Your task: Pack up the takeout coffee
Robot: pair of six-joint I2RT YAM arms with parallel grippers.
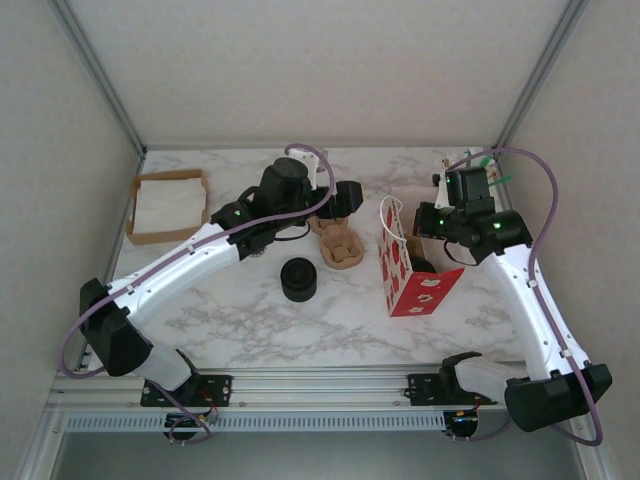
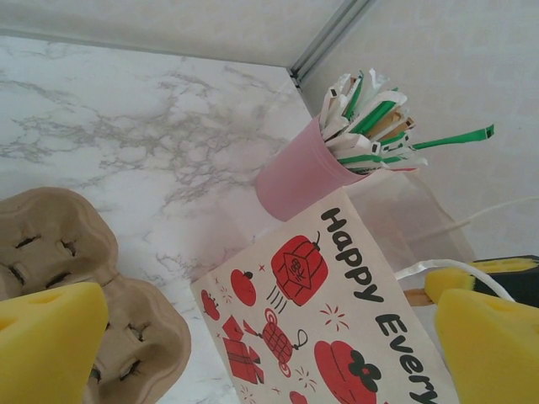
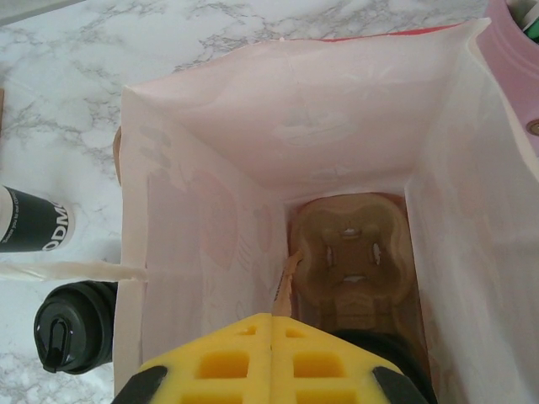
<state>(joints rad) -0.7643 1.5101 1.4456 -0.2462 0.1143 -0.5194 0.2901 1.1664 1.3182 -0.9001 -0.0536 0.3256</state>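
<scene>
A white paper bag with red prints stands open at the right of the table. Inside it a brown cup carrier rests on the bottom. The round dark lid of the takeout coffee shows at the carrier's near end, and the cup's sides are hidden. My right gripper reaches into the bag mouth, shut on a thin brown sachet. My left gripper hangs open beside the bag's printed face, above a stack of empty carriers.
A squat black stack of lids sits left of the bag. A dark-banded cup lies beyond it. A pink cup of stirrers and sachets stands at the back right. A cardboard tray of napkins is back left.
</scene>
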